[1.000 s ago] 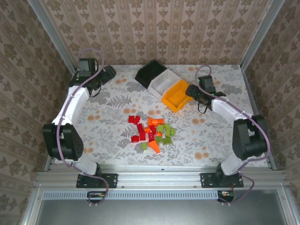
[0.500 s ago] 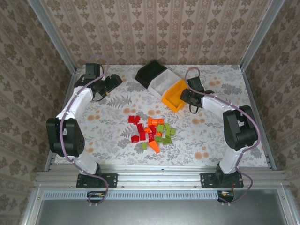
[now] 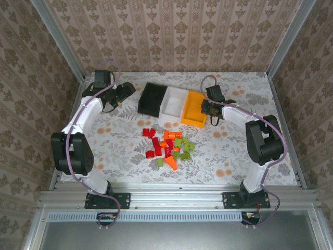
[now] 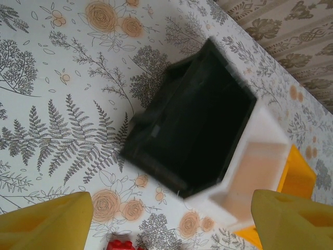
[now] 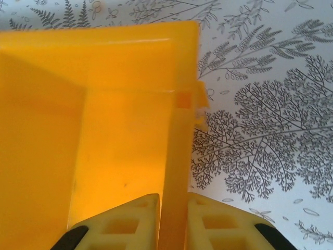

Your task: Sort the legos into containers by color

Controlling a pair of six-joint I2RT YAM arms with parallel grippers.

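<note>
Lying heaped on the worktop (image 3: 119,140), the legos (image 3: 169,146) are all unsorted, colours mixed. Beyond, toward 12 o'clock, the black bin (image 3: 151,99), white bin (image 3: 174,101) and orange-yellow bin (image 3: 194,108) sit in a touching row. The right claw (image 5: 173,208) is clenched on the orange-yellow bin's 3 o'clock wall; a careless tug could tip it or shove its neighbours. The left claw (image 3: 127,89) hangs released at the black bin's 10 o'clock.

Three containers (image 3: 175,102) touching in a row across the table (image 3: 119,136), legos (image 3: 169,148) piled before them
</note>
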